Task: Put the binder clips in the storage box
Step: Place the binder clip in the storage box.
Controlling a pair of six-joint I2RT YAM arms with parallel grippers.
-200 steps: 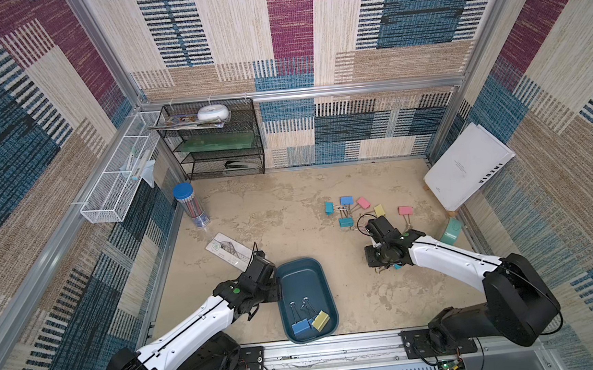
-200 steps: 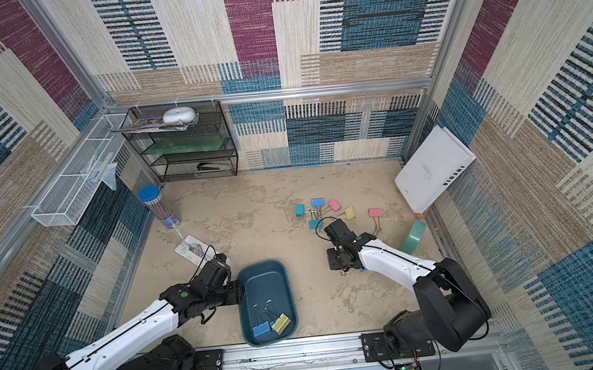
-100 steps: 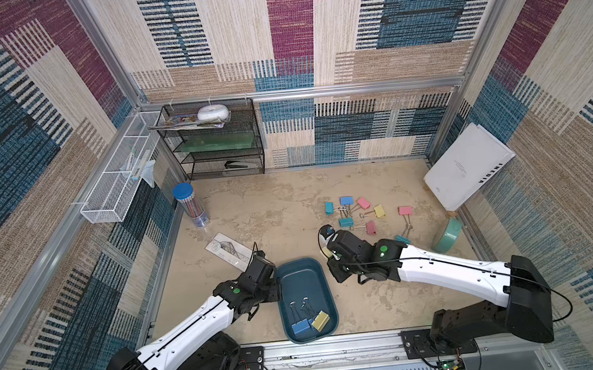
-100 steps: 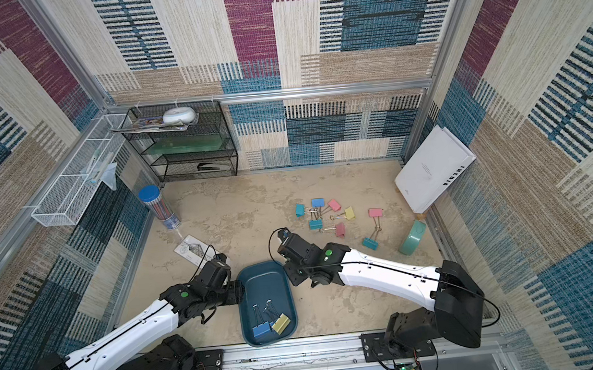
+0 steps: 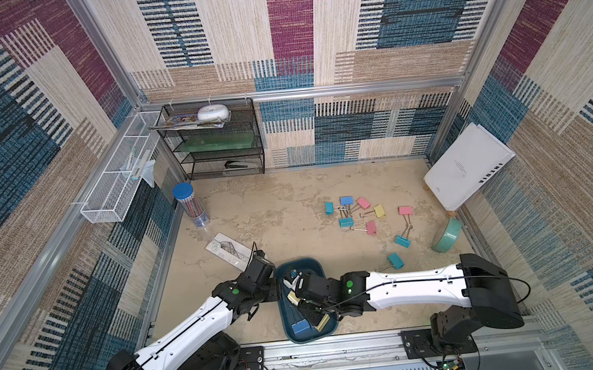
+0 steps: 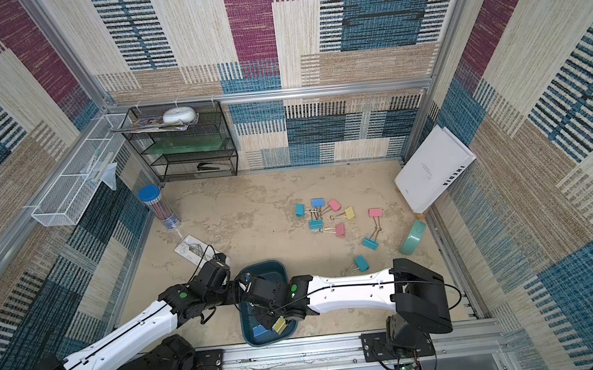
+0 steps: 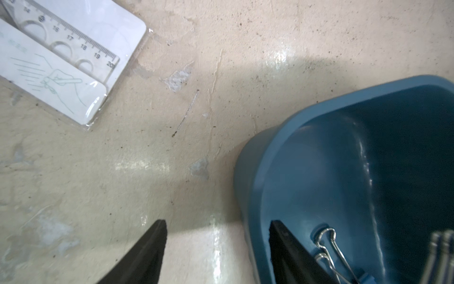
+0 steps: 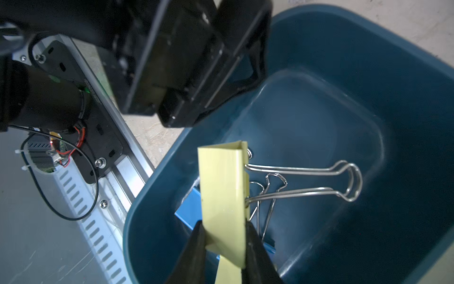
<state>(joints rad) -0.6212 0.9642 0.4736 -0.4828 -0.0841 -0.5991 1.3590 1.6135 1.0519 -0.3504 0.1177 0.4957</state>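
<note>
The book spine reads "INEDIA"; the ruler shows 14 to 20. Nine clips lie on the worktop. Right jaws pinch a yellow clip over the box; two more lie inside. Left jaws gape astride its wall.

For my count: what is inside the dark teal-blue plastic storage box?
A pastel blue binder clip and a yellow one lie inside; the right gripper holds another yellow clip there. The box floor beneath it is hidden.
</note>
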